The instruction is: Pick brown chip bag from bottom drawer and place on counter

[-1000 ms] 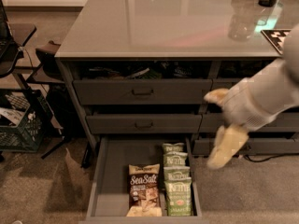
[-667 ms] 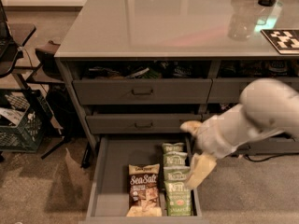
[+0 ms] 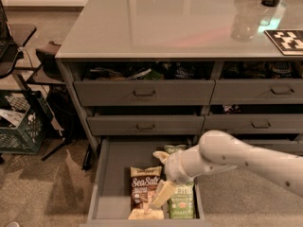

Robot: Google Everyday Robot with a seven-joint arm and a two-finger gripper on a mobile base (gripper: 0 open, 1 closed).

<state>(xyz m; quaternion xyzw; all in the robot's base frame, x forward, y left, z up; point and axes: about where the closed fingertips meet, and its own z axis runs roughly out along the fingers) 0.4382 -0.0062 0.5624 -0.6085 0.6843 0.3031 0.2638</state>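
Observation:
The brown chip bag point(image 3: 143, 189) with white "Sea Salt" lettering lies flat in the pulled-out bottom drawer point(image 3: 116, 174), near its front middle. My gripper point(image 3: 154, 179) hangs over the drawer on the white arm reaching in from the right. It is open: one cream finger points up-left above the bag's top right corner, and the other finger point(image 3: 160, 195) slants down over the bag's right edge. Green chip bags point(image 3: 182, 201) lie right of the brown bag, partly hidden under my wrist. The glossy grey counter point(image 3: 156, 22) tops the cabinet.
Upper drawers with dark bar handles point(image 3: 144, 93) stand ajar, holding snacks. A clear bottle point(image 3: 246, 22) and a black-and-white marker tag point(image 3: 286, 39) sit on the counter's right. A dark crate point(image 3: 21, 126) and chair legs stand at the left on carpet.
My arm has swung left and down from in front of the right-hand drawers to over the bottom drawer. The open gripper now sits at the brown bag's right edge. The bags have not moved.

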